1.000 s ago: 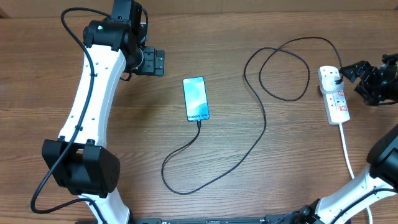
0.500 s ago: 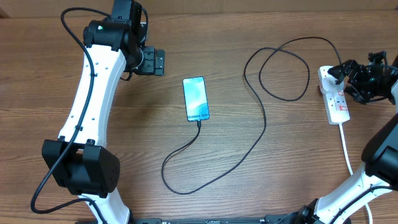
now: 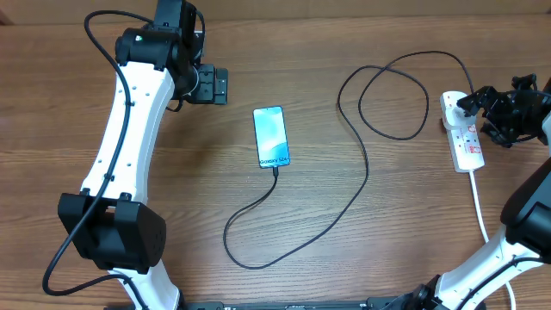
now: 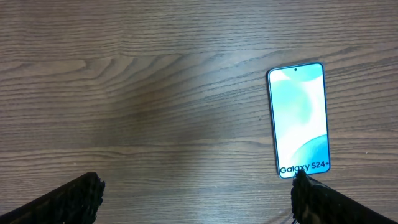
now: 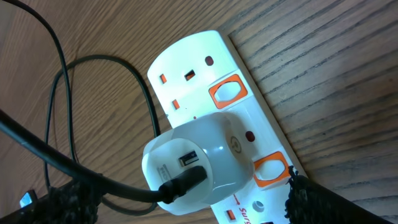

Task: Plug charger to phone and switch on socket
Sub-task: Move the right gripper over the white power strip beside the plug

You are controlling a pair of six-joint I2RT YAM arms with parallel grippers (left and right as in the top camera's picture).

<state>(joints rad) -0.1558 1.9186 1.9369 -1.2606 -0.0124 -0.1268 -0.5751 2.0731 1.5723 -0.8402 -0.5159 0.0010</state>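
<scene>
Judging from the charger (image 3: 365,176) running from the phone (image 3: 270,136) in the middle of the surface (image 3: 405,250) to the socket (image 3: 466,145) at right, only switching on seems left; the right pincer (image 3: 484,116), over the socket, and the left pincer (image 3: 215,84) both gape empty.

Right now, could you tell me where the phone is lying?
Overhead, the phone lies centre-frame, screen up, right of the left gripper, the charger meeting its near end.

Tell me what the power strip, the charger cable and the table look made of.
Power strip: glossy white moulded plastic, seemingly; it shows soft highlights. Charger cable: black, matte rubbery sheath, bending in loose loops. Table: wood or wood-look laminate, matte, with visible grain.
</scene>
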